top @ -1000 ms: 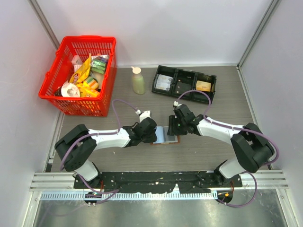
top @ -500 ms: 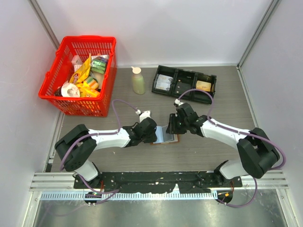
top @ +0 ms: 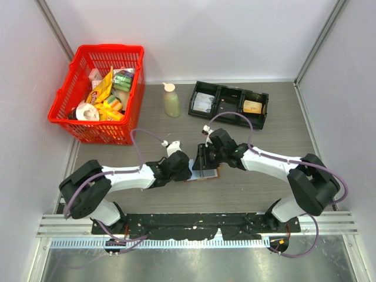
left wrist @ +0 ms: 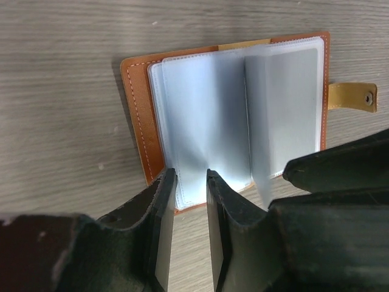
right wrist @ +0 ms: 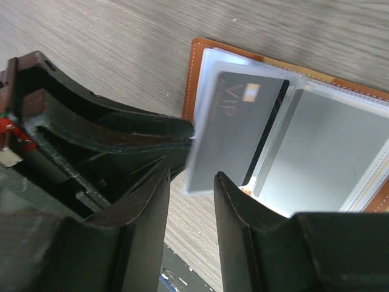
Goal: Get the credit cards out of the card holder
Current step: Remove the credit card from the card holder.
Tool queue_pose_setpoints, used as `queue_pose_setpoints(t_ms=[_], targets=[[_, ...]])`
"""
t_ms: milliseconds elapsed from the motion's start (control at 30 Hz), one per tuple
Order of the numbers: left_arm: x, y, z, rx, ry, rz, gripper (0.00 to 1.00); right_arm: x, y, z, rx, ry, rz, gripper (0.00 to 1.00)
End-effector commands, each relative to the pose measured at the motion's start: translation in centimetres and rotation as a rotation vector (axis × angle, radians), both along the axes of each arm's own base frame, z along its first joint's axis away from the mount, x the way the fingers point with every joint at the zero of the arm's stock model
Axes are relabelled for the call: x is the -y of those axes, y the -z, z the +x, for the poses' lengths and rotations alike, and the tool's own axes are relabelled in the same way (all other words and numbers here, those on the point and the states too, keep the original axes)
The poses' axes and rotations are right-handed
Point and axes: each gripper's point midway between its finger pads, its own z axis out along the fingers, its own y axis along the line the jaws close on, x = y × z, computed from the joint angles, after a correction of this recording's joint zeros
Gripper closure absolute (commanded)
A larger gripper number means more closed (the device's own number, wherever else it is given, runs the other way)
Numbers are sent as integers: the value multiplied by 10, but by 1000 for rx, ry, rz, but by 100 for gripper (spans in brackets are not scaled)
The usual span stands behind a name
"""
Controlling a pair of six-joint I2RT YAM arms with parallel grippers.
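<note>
Right wrist view: my right claw (right wrist: pixel 191 173) stands half-spread around the near end of a credit card (right wrist: pixel 237 121); whether it bites, I cannot tell. It slants toward 1 o'clock, still in its pocket. Beyond, the card holder (right wrist: pixel 328 152) lies open on the bench (right wrist: pixel 91 30), with my left claw (left wrist: pixel 189 176) nearly closed at its 9 o'clock edge, hold unclear. Extraction looks not yet begun.

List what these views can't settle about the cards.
- Top external: card holder mostly hidden under left gripper and right gripper.
- Left wrist: cloudy sleeves hide what they hold.
- Right wrist: VIP card has its lower end blurred at the right gripper, so the grip is unclear; holder cropped at the right edge.
</note>
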Motion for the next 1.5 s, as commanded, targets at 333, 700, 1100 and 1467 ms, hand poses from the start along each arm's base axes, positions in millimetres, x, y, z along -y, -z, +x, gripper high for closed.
queue_pose_setpoints(t_ms=[333, 700, 1100, 1467], targets=[[-51, -57, 2, 157, -176, -107, 58, -26, -17, 18, 63, -36, 77, 54], [-12, -85, 23, 135, -34, -296, 60, -13, -7, 37, 0, 105, 294, 54], [-12, -31, 19, 11, -23, -218, 74, -3, 27, 35, -95, 150, 383, 55], [-36, 12, 2, -89, -88, -123, 93, 1, 55, 18, -167, 148, 389, 55]])
